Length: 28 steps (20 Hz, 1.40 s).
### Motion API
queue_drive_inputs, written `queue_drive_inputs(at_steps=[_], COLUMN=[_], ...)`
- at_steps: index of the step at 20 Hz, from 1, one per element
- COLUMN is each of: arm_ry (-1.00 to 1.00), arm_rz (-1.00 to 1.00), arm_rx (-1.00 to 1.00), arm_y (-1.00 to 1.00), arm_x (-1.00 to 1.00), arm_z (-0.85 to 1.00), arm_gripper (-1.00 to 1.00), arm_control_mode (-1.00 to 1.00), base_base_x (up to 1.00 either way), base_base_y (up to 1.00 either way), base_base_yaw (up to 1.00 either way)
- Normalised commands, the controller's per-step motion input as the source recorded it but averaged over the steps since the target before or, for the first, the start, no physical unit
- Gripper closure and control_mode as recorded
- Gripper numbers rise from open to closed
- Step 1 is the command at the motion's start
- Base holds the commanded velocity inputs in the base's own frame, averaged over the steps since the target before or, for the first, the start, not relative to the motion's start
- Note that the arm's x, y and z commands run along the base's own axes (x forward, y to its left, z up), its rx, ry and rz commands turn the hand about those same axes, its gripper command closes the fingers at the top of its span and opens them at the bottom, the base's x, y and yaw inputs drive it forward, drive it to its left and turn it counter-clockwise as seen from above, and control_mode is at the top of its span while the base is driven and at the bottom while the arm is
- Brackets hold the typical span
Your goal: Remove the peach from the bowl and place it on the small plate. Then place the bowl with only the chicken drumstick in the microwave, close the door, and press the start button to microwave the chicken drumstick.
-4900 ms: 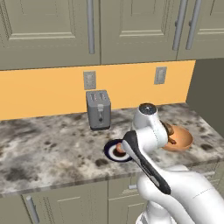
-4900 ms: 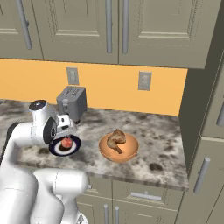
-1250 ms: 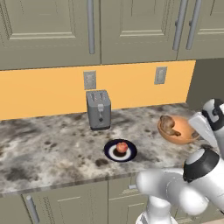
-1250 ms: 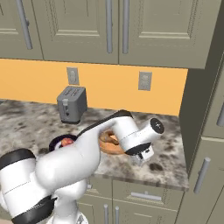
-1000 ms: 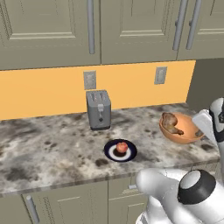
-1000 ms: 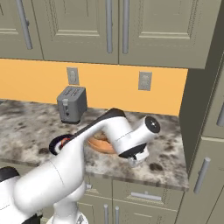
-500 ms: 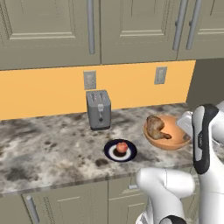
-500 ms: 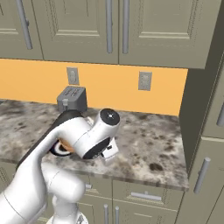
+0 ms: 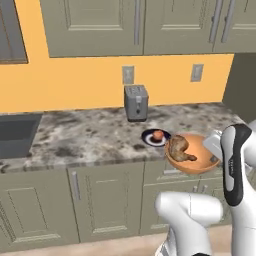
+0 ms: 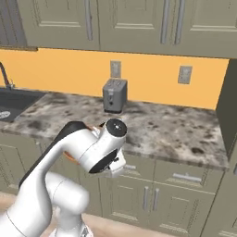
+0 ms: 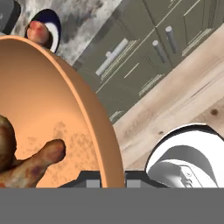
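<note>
My gripper (image 9: pixel 214 150) is shut on the right rim of the orange bowl (image 9: pixel 196 162), which hangs in the air in front of the counter edge. The chicken drumstick (image 9: pixel 179 148) lies inside the bowl. In the hand view the bowl (image 11: pixel 52 100) curves up from between my gripper (image 11: pixel 111 183), with the drumstick (image 11: pixel 30 164) at the lower left. The peach (image 9: pixel 157 135) sits on the small dark plate (image 9: pixel 149 138) on the counter, behind the bowl. Both show in the hand view too: the peach (image 11: pixel 38 30) on the plate (image 11: pixel 55 36).
A grey toaster (image 9: pixel 136 102) stands at the wall behind the plate. A sink (image 9: pixel 15 132) is set into the counter at the far left. Base cabinets (image 9: pixel 100 195) with handles run under the counter, and wall cabinets hang above. Wooden floor (image 11: pixel 183 100) lies below the bowl.
The whole picture has shifted, so the camera has moved back and left. The bowl with the drumstick has come off the counter and now hangs in front of its edge.
</note>
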Motion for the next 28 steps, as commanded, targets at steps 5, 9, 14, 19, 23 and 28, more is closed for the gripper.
queue_drive_inputs(at_steps=[5, 9, 14, 19, 23, 28], arm_ry=[0.0, 0.0, 0.0, 0.0, 0.0, 0.0], arm_rz=[0.0, 0.0, 0.0, 0.0, 0.0, 0.0], arm_rx=[0.0, 0.0, 0.0, 0.0, 0.0, 0.0], arm_y=[0.0, 0.0, 0.0, 0.0, 0.0, 0.0], arm_x=[0.0, 0.0, 0.0, 0.0, 0.0, 0.0], arm_z=[0.0, 0.0, 0.0, 0.0, 0.0, 0.0], arm_gripper=[1.0, 1.0, 1.0, 1.0, 1.0, 1.0], arm_control_mode=[1.0, 1.0, 1.0, 1.0, 1.0, 1.0], base_base_x=[-0.99, -0.63, -0.11, 0.04, 0.42, 0.41], base_base_y=[0.5, -0.7, -1.0, -0.94, -1.0, -1.0], base_base_yaw=[0.12, -0.35, -0.43, -0.46, -0.26, -0.09])
